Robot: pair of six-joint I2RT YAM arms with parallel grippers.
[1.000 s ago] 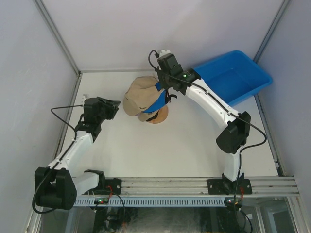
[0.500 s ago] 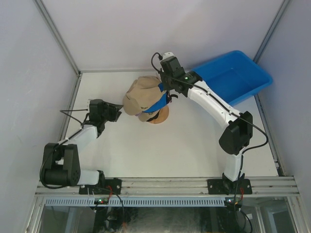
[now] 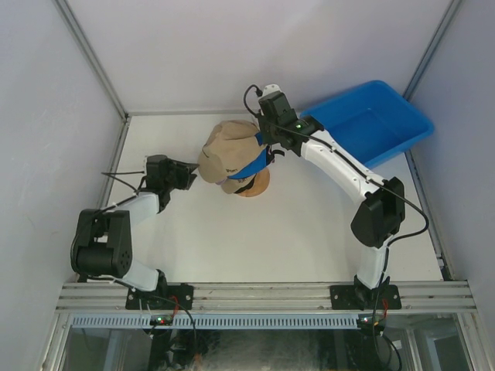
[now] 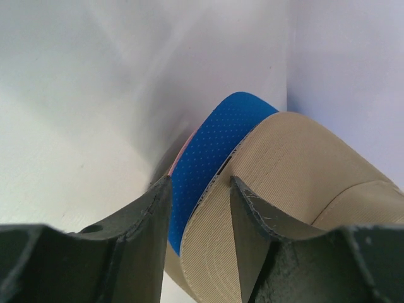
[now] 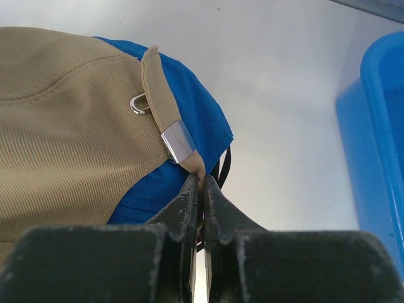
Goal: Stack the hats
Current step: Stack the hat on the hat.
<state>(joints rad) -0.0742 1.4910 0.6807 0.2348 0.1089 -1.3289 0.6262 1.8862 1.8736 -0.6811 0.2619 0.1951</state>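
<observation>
A tan hat [image 3: 228, 147] tops the stack, with a blue hat [image 3: 252, 166] under it, on more hats. My right gripper [image 3: 266, 147] is at the back of the stack. In the right wrist view it [image 5: 203, 183] is shut on the end of the tan hat's [image 5: 63, 126] strap, over the blue hat [image 5: 196, 120]. My left gripper [image 3: 192, 175] is at the brim side, low over the table. In the left wrist view it [image 4: 199, 183] is open, with the tan brim [image 4: 214, 252] and the blue brim [image 4: 214, 139] between its fingers.
A blue plastic bin [image 3: 371, 120] stands at the back right, close to the right arm's forearm; its wall [image 5: 379, 145] shows in the right wrist view. White walls close in the table on the left, back and right.
My left arm has swung in and down toward the stack, bringing its open gripper up to the brims. The right gripper has shifted slightly right, still pinching the strap.
</observation>
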